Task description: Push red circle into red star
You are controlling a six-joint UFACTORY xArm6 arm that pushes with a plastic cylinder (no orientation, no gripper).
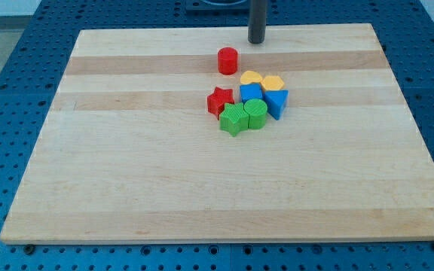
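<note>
Red circle point(227, 60) sits apart above red star point(219, 101).

No text, label, brand, number or sign reads anywhere on the wooden board point(126, 188) or blocks; small marks might go unseen here.

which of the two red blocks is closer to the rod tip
The red circle: it stands alone, just below and to the view's left of my tip. The red star lies farther down, at the left edge of the cluster.
</note>
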